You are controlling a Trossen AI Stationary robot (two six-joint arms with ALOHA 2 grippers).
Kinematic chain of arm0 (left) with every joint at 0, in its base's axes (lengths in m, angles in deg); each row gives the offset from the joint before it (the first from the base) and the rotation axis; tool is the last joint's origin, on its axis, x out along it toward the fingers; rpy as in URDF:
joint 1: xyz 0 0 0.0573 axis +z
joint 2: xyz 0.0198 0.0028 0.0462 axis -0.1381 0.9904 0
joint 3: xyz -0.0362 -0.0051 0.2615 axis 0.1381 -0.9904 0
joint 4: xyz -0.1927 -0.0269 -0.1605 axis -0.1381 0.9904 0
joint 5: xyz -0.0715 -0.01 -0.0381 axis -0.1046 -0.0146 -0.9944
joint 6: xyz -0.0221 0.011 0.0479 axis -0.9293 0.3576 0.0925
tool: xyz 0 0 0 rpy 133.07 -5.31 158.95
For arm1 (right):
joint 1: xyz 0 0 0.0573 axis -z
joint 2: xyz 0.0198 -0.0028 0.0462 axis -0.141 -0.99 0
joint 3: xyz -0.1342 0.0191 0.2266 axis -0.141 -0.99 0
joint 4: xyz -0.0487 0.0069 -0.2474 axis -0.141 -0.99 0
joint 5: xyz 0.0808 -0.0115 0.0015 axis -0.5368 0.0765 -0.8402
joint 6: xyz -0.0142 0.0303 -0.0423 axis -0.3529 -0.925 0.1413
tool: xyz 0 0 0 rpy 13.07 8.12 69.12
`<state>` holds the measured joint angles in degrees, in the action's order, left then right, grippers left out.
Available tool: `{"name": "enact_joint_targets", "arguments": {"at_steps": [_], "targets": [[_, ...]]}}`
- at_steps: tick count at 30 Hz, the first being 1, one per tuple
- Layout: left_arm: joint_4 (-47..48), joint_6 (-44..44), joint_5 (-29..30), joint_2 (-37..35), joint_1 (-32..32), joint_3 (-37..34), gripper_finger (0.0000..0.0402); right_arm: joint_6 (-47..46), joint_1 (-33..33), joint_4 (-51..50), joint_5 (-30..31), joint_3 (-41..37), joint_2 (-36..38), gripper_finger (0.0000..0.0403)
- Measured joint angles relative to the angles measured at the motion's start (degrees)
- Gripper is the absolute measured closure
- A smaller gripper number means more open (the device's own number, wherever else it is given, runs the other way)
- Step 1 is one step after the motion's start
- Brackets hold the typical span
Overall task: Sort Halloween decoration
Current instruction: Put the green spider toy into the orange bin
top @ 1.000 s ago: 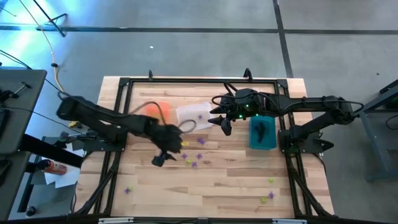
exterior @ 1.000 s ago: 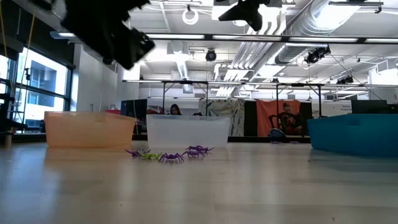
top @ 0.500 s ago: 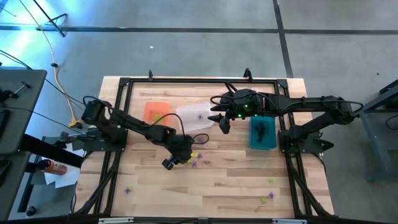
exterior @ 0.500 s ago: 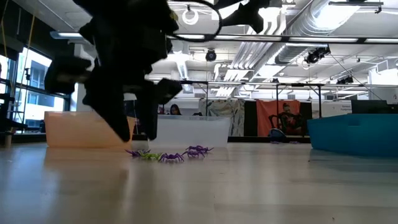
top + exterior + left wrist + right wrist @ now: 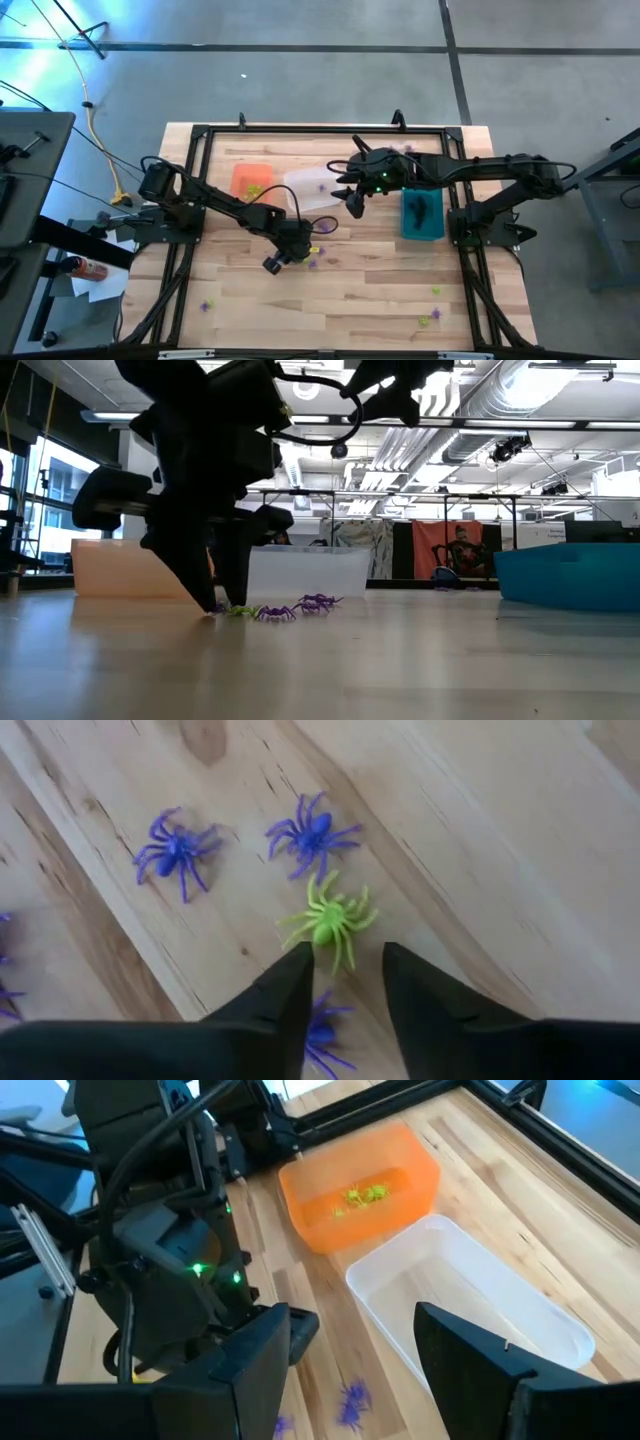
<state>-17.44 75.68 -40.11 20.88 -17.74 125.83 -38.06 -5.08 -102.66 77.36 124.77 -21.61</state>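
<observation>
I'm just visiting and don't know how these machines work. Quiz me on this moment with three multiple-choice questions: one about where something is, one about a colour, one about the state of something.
1. Where is the left gripper?
A. Inside the teal bin
B. Low over the spiders on the table
C. Off the table's edge

2. What colour is the spider just ahead of the left gripper's fingertips?
A. Yellow-green
B. Black
C. Orange

3. What is the state of the clear bin as the right wrist view shows it?
A. Tipped on its side
B. Stacked inside the orange bin
C. Upright beside the orange bin

Answers:
1. B: the low view shows its tips down at the table among the spiders.
2. A: the left wrist view shows a yellow-green spider between purple spiders.
3. C: it stands open-topped next to the orange bin, with the right gripper above it.
</observation>
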Motion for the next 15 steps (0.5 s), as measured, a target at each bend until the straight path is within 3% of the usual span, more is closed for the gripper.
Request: {"name": "enact_joint_targets", "arguments": {"at_steps": [6,15], "targets": [[-0.5,-0.3,0.0,0.0,0.0,-0.1,0.0389,0.2,0.0,0.2,0.0,0.0,0.0,0.0192],[4.4,-6.8,-0.3,-0.7,0.6,-0.1,0.0401,0.0,0.0,0.2,0.0,0.0,0.0,0.0192]]}}
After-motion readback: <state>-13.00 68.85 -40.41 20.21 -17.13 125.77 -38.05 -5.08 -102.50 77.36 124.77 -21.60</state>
